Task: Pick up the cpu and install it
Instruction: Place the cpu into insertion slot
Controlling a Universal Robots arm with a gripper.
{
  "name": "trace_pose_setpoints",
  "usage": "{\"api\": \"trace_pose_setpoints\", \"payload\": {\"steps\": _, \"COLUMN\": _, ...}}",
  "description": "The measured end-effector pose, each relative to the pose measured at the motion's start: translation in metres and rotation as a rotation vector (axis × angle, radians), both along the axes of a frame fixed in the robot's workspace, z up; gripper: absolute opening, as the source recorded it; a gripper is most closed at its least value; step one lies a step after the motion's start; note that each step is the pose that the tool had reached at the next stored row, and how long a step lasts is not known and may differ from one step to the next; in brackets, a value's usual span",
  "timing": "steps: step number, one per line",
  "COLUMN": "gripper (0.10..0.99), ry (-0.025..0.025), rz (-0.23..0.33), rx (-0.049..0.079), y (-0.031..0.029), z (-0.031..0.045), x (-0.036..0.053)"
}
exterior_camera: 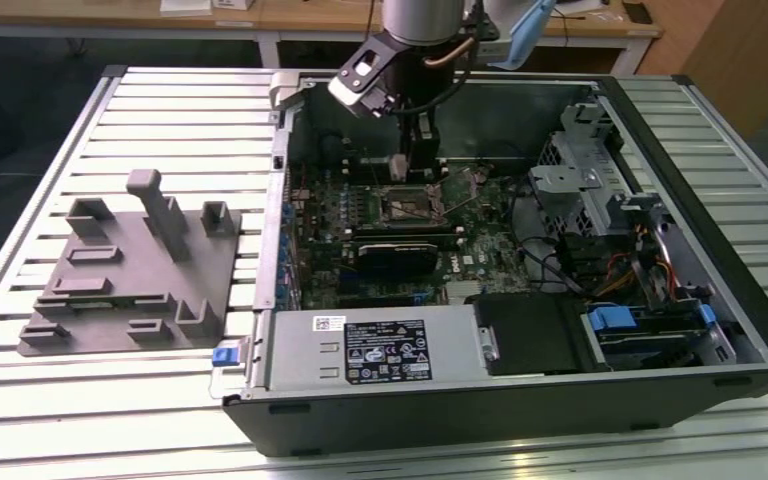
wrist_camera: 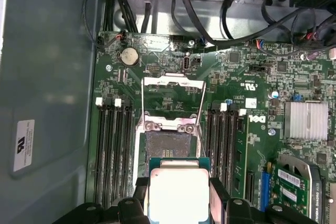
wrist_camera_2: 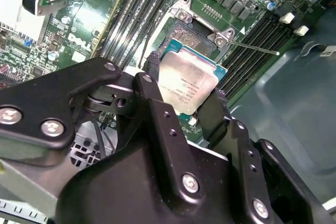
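The cpu (wrist_camera_2: pixel 187 83), a small square chip with a silvery top plate and green rim, is clamped by two opposite edges between black fingers (wrist_camera_2: pixel 152 90). My gripper (wrist_camera_2: pixel 185 86) is shut on it. It hangs just above the motherboard, off to one side of the open socket (wrist_camera: pixel 168 148), whose metal load plate (wrist_camera: pixel 171 83) is flipped up. The first wrist view shows the cpu (wrist_camera: pixel 178 192) level with the gripper (wrist_camera: pixel 178 199) around it. In the exterior view the gripper (exterior_camera: pixel 408 165) reaches down into the open computer case over the socket (exterior_camera: pixel 408 205).
Memory slots (wrist_camera: pixel 113 145) flank the socket on both sides. A thin socket lever (wrist_camera_2: pixel 257 48) sticks out sideways. A grey plastic tray (exterior_camera: pixel 131 270) with upright posts lies on the slatted table at the exterior view's left. A power supply (exterior_camera: pixel 371 350) and drive cage (exterior_camera: pixel 598 185) fill the case.
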State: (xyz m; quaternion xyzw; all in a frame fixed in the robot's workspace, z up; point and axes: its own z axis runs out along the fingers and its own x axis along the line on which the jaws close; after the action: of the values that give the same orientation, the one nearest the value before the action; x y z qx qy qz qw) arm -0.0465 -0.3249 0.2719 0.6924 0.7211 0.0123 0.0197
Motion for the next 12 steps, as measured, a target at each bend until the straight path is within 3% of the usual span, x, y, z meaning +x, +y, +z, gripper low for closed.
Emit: {"api": "trace_pose_setpoints", "payload": {"steps": 12, "gripper": 0.541, "ry": 0.0, "rz": 0.0, "rx": 0.0, "y": 0.0004, "z": -0.0065, "x": 0.0041}}
